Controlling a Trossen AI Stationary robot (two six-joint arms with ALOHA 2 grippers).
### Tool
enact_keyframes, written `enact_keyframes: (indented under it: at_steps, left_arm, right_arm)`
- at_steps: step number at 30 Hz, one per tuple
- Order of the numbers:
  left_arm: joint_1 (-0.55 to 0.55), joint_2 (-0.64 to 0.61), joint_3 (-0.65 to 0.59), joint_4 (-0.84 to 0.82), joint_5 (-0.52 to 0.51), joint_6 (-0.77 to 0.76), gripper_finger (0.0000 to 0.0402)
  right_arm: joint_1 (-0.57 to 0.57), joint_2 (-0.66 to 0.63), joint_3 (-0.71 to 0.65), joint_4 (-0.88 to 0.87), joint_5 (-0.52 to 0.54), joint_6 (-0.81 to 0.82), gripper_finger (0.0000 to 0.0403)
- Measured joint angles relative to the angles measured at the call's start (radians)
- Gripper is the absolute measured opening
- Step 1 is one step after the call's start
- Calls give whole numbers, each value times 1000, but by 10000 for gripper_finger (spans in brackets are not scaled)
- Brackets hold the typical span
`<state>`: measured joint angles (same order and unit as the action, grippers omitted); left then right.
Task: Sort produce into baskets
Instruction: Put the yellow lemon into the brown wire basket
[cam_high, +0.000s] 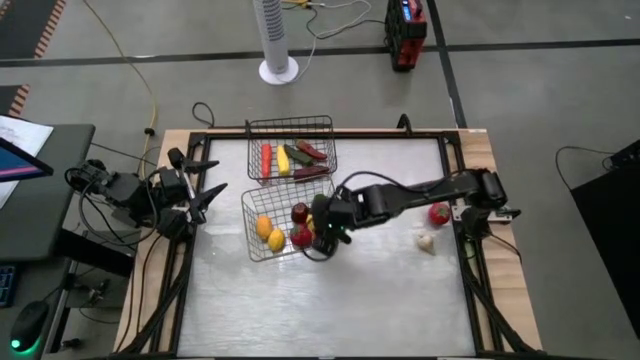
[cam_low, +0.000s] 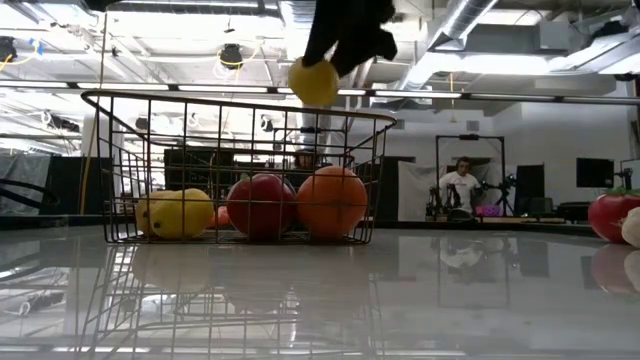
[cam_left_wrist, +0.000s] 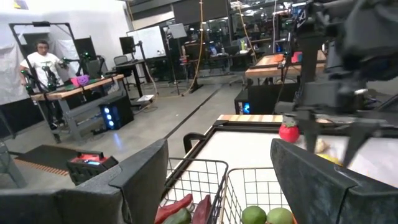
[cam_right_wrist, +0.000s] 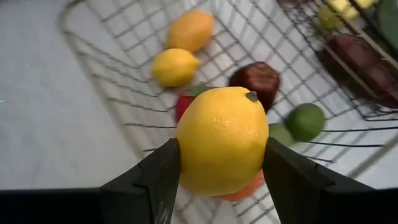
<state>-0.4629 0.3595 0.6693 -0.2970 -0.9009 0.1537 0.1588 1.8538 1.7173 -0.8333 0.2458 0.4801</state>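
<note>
Lemon (cam_right_wrist: 221, 140), yellow, is clamped between the fingers of the right gripper (cam_high: 322, 232), suspended above the 3 o'clock rim of the near basket (cam_high: 252, 222) at table centre. Its stem nub faces up toward the wrist camera; the long axis cannot be told.

Beneath it in that basket lie an orange fruit (cam_right_wrist: 189, 30), a second lemon (cam_right_wrist: 175, 67), a dark red apple (cam_right_wrist: 259, 79), a lime (cam_right_wrist: 305, 121) and further red fruit.

The far basket (cam_high: 290, 124), at 12 o'clock from the near one, holds a red pepper (cam_high: 265, 158), a yellow piece (cam_high: 283, 160) and dark chilies (cam_high: 310, 151).

A tomato-like red piece (cam_high: 438, 213) and a pale piece (cam_high: 426, 243) rest on the table at 3 o'clock, well apart from the baskets.

The left gripper (cam_high: 205, 185) waits at 9 o'clock, fingers spread.
</note>
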Motion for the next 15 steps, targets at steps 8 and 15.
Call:
enact_keyframes:
  at_steps: [8,15]
  left_arm:
    - [0,0,0,1,-1,19,272]
    - [0,0,0,1,-1,19,272]
  right_arm:
    - [-61,0,0,-72,-36,-19,286]
    - [-61,-8,0,-281,-36,59,320]
